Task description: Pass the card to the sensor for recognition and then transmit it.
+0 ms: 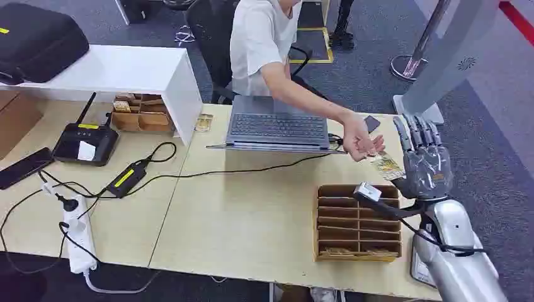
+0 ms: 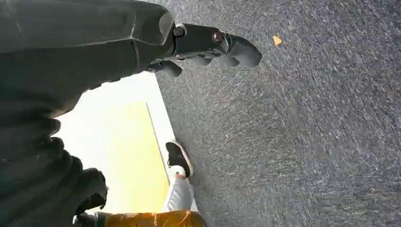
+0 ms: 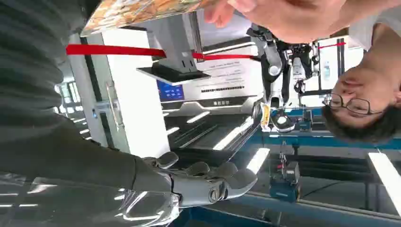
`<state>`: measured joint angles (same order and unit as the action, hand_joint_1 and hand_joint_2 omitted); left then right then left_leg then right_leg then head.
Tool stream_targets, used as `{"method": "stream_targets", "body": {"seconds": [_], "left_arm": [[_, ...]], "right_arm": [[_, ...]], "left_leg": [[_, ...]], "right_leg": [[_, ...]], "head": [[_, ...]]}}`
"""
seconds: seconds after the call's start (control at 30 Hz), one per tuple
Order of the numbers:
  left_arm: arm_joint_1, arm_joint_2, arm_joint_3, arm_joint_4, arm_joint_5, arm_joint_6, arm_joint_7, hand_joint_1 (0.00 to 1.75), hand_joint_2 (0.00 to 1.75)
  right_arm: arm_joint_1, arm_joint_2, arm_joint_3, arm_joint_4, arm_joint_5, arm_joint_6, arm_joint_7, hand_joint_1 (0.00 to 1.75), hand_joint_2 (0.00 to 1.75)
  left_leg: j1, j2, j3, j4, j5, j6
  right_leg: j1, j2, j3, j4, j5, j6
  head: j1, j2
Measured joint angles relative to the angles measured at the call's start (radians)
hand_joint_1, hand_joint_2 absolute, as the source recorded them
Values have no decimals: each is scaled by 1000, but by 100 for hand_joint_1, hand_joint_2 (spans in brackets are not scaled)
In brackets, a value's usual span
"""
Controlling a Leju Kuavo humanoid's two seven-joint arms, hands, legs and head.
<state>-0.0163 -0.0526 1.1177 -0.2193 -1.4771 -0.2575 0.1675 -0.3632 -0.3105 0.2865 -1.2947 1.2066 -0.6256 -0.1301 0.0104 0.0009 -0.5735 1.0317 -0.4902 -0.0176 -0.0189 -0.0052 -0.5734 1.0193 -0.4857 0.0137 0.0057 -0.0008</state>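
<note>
Head view: card (image 1: 385, 165), thin, flat, printed in yellow-brown pattern, sits against the palm side of the right hand (image 1: 425, 162), fingers pointing up and away; held by the person, thumb not clear. Person's hand (image 1: 360, 143), palm up, reaches in and holds the card's far edge. Right wrist view: same card (image 3: 142, 10) as a glossy colourful strip at the frame edge, right hand fingers (image 3: 213, 177) slightly curled, dark and jointed, silver forearm behind. Just below the hand, one brown cardboard slotted tray (image 1: 357, 221) with several horizontal slots; a few cards lie in the nearest slot, other slots look bare. One grey laptop (image 1: 277, 129) open flat on the light wooden table (image 1: 245, 220), beside the person's arm. Second cardboard box (image 1: 140, 113) under a white shelf (image 1: 113, 68), small packets inside. One black router (image 1: 85, 142), one white power strip (image 1: 79, 236), one black power brick (image 1: 126, 178), one black phone (image 1: 24, 167). Left wrist view: left hand (image 2: 213, 47) hangs over grey carpet (image 2: 307, 132), dark fingers extended, holding nothing.
</note>
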Motion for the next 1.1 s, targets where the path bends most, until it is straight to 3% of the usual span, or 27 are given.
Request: {"method": "stream_targets", "body": {"seconds": [0.07, 0.1, 0.13, 0.37, 0.43, 0.5, 0.53, 0.57, 0.6, 0.73, 1.1], "left_arm": [[0, 0, 0, 0, 0, 0, 0, 0, 175], [1, 0, 0, 0, 0, 0, 0, 0, 175], [1, 0, 0, 0, 0, 0, 0, 0, 175], [2, 1, -4, 0, 0, 9, -15, 0, 175], [10, 4, -43, 0, 0, 67, -113, 0, 175], [14, 8, -93, 0, 0, 105, -168, 0, 175], [14, 10, -111, 0, 0, 114, -186, 0, 0], [14, 11, -129, 0, 1, 123, -203, 0, 0], [14, 11, -142, 0, 3, 122, -205, 0, 175], [13, 11, -150, 4, 11, 98, -216, 0, 175], [14, 18, -150, 4, 15, 118, -221, 0, 175]], "right_arm": [[2, 0, 3, 0, -2, 0, 0, 0, 175], [3, 0, 5, 0, -3, 0, 0, 101, 175], [3, 0, 8, 0, -3, 0, 0, 175, 175], [10, 1, 10, 0, -17, -3, -11, 175, 175], [23, 1, 7, -6, -25, -6, -14, 175, 175], [40, 1, 0, -17, -26, -11, -14, 175, 175], [47, 1, -4, -20, -26, -11, -16, 175, 175], [53, 1, -8, -25, -26, -11, -17, 175, 175], [56, 1, -11, -30, -26, -11, -18, 175, 175], [60, 1, -15, -35, -23, -10, -21, 175, 175], [92, 1, -35, -59, -21, -11, -21, 175, 175]], "left_leg": [[0, 0, 0, 0, 0, 0], [0, 0, 0, 0, 0, 0], [0, 0, 0, 0, 0, 0], [0, 0, 0, 0, 0, 0], [0, 0, 0, 0, 0, 0], [0, 0, -1, 0, 0, 0], [0, 0, -1, 0, 0, 0], [0, 0, -1, 0, 0, 0], [0, 0, -1, 0, 0, 0], [0, 0, 0, 0, 0, 0], [0, 0, -1, 0, 0, 0]], "right_leg": [[0, 0, 0, 0, 0, 0], [0, 0, 0, 0, 0, 0], [0, 0, 0, 0, 0, 0], [0, 0, 0, 0, 0, 0], [0, 0, -1, 0, 0, 0], [0, -1, -1, 0, 0, 0], [0, 0, -1, 0, 0, 0], [0, 0, -1, 0, 0, 0], [0, 0, -1, 0, 0, 0], [0, 0, -1, 0, 0, 0], [0, 0, -1, 0, 0, 0]], "head": [[0, 0], [0, 0], [0, 0], [0, 0], [0, 0], [0, 0], [0, 0], [0, 0], [0, 0], [0, 0], [0, 0]]}}
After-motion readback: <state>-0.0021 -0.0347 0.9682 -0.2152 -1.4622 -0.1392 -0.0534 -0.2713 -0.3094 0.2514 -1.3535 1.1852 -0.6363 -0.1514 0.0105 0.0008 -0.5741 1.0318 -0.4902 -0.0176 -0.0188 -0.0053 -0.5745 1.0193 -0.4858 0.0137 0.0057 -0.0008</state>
